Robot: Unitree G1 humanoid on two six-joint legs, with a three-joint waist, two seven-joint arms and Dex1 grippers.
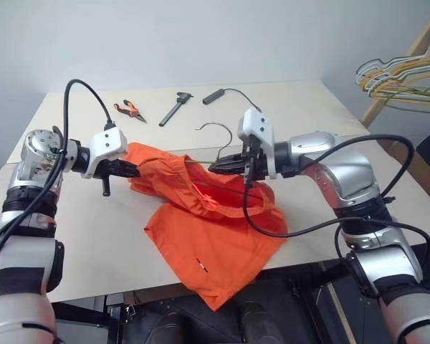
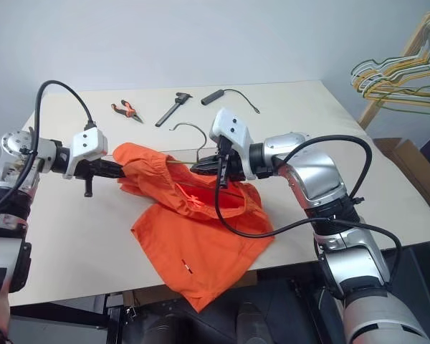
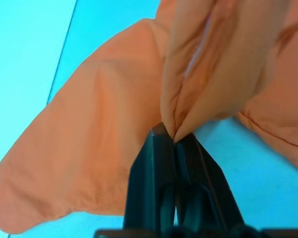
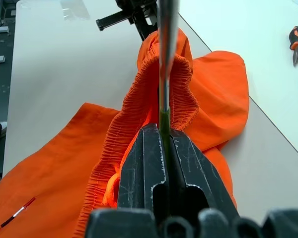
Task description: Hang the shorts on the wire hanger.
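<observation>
Above the pale worktop (image 1: 72,251), the shorts (image 1: 208,244) hang lifted by their upper part while the lower leg fabric spreads on the surface and droops over the near edge. The left tool (image 1: 132,170) has its two black fingers pressed together on a pinched fold of the orange cloth at the garment's left end; the left wrist view shows the fold squeezed between the fingertips (image 3: 161,136). The right tool (image 1: 216,167) is likewise clamped, its fingers closed on the wire hanger (image 1: 218,136), gripping the thin grey wire near its middle. In the right wrist view the wire (image 4: 165,59) runs straight out from between the fingers and passes through the gathered elastic waistband (image 4: 149,94), which bunches around it. The hanger's curved hook rises behind the right tool, toward the far side of the worktop.

Farther back on the worktop lie orange-handled pliers (image 1: 129,110), a dark hand tool (image 1: 175,109) just beside them to the right, and a black cylindrical piece with a thin cable (image 1: 213,96). Well apart, off the worktop to the right, a bunch of yellow, white and green hangers (image 1: 401,75) hangs on a wooden stand (image 1: 416,50).
</observation>
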